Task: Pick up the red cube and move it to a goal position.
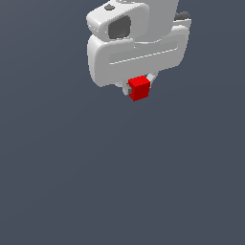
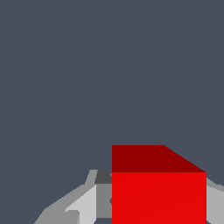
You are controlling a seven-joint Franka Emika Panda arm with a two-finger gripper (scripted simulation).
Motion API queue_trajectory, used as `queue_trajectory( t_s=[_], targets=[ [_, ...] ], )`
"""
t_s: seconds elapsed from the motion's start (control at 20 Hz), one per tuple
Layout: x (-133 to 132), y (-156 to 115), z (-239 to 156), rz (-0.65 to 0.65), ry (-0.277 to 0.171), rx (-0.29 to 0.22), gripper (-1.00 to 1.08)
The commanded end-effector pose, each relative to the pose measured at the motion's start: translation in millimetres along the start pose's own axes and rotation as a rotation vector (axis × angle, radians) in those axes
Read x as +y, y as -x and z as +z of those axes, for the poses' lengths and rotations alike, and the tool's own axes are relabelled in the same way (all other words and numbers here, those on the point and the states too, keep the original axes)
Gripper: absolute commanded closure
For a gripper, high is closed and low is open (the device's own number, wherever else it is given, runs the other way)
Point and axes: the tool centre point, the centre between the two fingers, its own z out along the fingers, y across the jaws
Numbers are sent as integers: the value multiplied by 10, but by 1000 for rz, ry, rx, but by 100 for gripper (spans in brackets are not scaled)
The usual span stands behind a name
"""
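The red cube [image 1: 139, 88] sits between the fingers of my white gripper [image 1: 139, 90], just under the big white hand at the top of the exterior view. The gripper is shut on the cube. No shadow or surface contact shows under it, so I cannot tell its height above the ground. In the wrist view the red cube [image 2: 158, 192] fills the lower part of the picture, with a grey fingertip [image 2: 85, 203] pressed against one side and the other finger mostly hidden behind the cube.
Around the gripper there is only plain dark grey-blue background in both views. No goal marker, other objects or edges show.
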Motion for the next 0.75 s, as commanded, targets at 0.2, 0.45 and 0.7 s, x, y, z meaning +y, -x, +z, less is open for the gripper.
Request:
queue_trajectory(
  t_s=[0.2,0.45,0.7],
  targets=[
    [-30,-62,-244,1,0,-1,108],
    [-38,-88,-327,1,0,-1,108],
    [-40,-96,-350,1,0,-1,108]
  ],
)
